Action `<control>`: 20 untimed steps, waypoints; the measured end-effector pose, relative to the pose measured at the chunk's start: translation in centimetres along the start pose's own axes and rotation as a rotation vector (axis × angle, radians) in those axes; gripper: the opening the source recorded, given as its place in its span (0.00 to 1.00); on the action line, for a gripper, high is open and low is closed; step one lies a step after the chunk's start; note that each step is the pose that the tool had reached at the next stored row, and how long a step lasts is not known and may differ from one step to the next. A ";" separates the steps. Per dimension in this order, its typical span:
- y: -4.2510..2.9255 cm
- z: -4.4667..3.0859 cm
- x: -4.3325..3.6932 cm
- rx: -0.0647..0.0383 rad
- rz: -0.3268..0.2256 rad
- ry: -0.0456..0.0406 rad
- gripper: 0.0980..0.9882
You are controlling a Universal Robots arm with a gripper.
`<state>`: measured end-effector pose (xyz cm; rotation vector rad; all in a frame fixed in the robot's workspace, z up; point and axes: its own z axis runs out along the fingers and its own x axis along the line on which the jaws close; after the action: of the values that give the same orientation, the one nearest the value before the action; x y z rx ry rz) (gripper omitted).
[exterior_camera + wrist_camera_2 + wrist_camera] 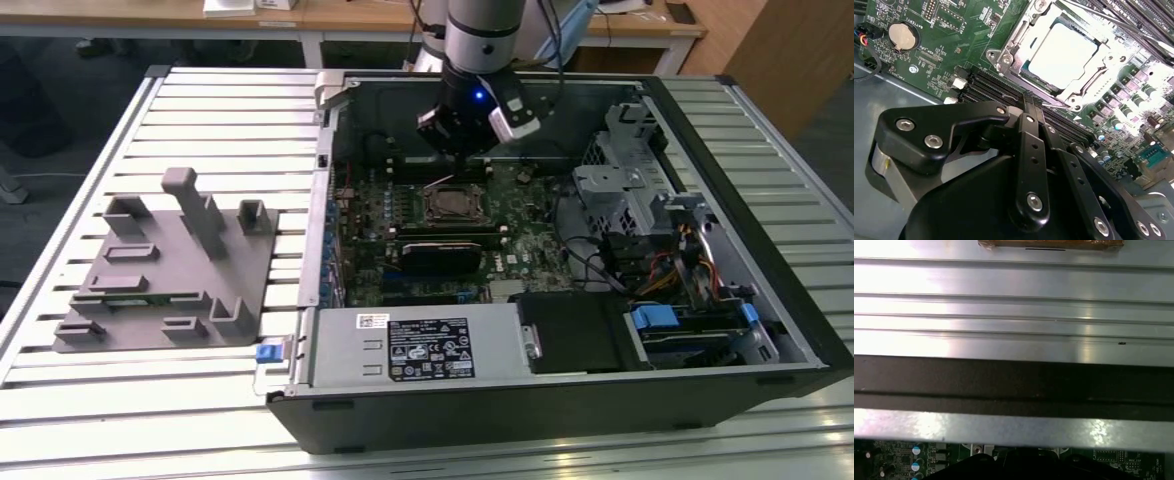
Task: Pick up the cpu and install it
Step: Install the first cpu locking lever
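Inside socket [1054, 55]: cpu [1063, 52] seated, per second wrist view; fingers [1030, 102] pressed together, empty.

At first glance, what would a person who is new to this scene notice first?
The open computer case on the slatted table draws the eye, with the gripper lowered inside over the green motherboard. In the second wrist view, the bright silvery cpu sits in its metal-framed socket, just beyond the shut, empty fingers.
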<state>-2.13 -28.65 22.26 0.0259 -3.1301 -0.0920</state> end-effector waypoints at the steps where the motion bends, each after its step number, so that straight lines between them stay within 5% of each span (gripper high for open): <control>1: 0.00 0.00 0.00 0.000 0.000 -0.0004 0.01; 20: -0.05 0.73 -0.41 0.000 0.000 -0.0009 0.01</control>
<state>-1.73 -28.65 21.52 0.0260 -3.1310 -0.0921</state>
